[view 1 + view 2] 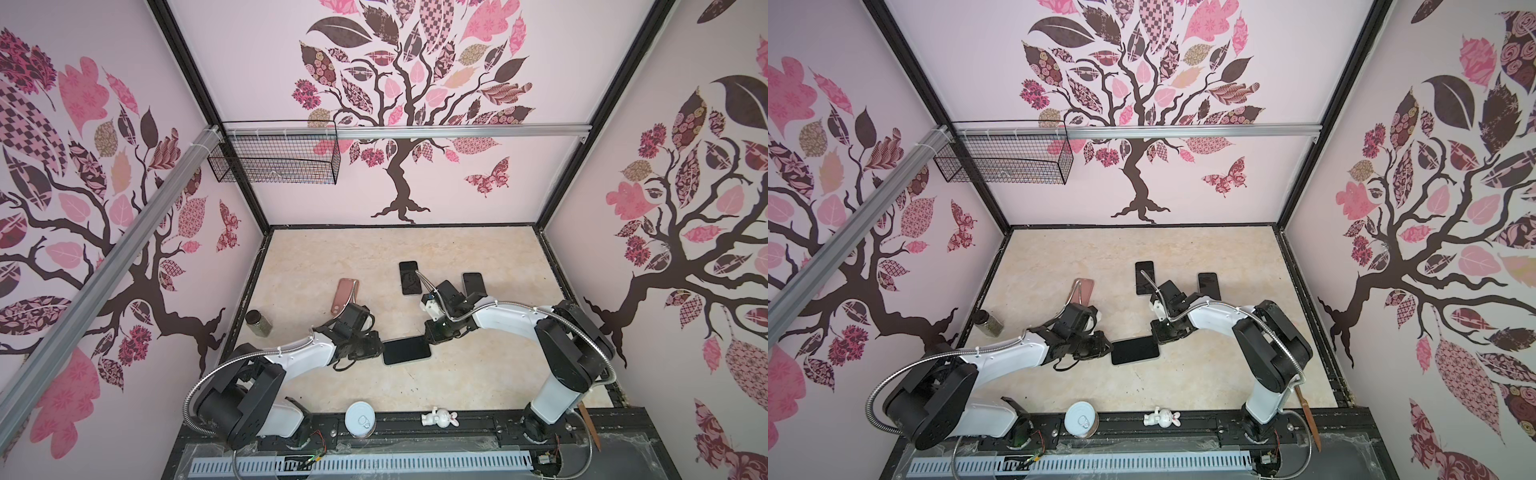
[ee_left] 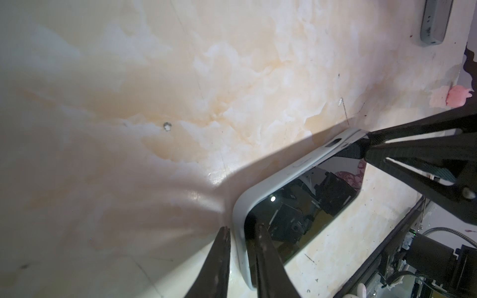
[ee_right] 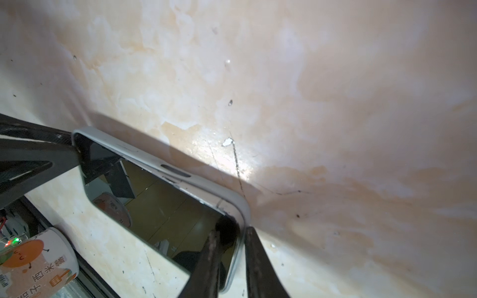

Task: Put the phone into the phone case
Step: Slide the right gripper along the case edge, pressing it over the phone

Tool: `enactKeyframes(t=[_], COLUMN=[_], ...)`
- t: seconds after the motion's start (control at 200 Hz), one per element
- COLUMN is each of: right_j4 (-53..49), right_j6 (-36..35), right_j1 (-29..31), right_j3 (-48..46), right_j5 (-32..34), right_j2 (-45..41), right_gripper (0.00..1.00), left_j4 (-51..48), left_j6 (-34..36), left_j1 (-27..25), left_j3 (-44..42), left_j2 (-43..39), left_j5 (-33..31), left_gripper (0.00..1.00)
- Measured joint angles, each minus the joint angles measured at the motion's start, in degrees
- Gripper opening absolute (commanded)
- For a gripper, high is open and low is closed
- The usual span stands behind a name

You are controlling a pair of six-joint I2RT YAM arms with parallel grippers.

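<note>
My left hand (image 2: pixel 242 227) and right hand (image 3: pixel 232 229) each narrowly straddle an end rim of the grey case (image 2: pixel 240 214), though I can't tell if they are clamped, with the phone (image 1: pixel 406 350) lying in it mid-bench (image 1: pixel 457 386); I judge the glass slick and rigid and the rim springy, so I'd hold the edges.

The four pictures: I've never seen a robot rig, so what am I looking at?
Two robot arms with pincer grippers work on a table. The two wide pictures look down from above; the two close-ups come from cameras on each wrist. Mid-table lies a dark phone in a pale case. The left gripper and right gripper each straddle one end's rim; whether they squeeze it, I cannot tell. Around lie three other phones or cases, a jar, a tin and a rabbit figurine.
</note>
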Motion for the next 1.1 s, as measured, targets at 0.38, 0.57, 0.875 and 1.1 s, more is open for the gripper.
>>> enactKeyframes(t=[0.38,0.57,0.875,1.1], right_j4=[0.3,0.2,-2.7,-1.5], right_j6=[-0.4,-0.3,0.2,1.0], right_j1=[-0.5,-0.7,1.6,4.6], right_j3=[0.2,0.5,3.1,5.1], right_j5=[-0.3,-0.5,4.2,10.9], right_j2=[0.4,1.0,2.6,5.1], right_gripper=[0.15,0.15,0.16,0.16], left_j4=[1.2,1.4,1.5,1.8], left_j6=[-0.3,-0.7,-1.1,-1.4], left_j1=[0.3,0.6,0.9,1.0], left_j3=[0.0,0.0,0.0,0.0], left_j2=[1.0,1.3,1.5,1.6], left_j5=[0.9,1.6,2.1,2.1], left_gripper=[0.14,0.13,0.12,0.13])
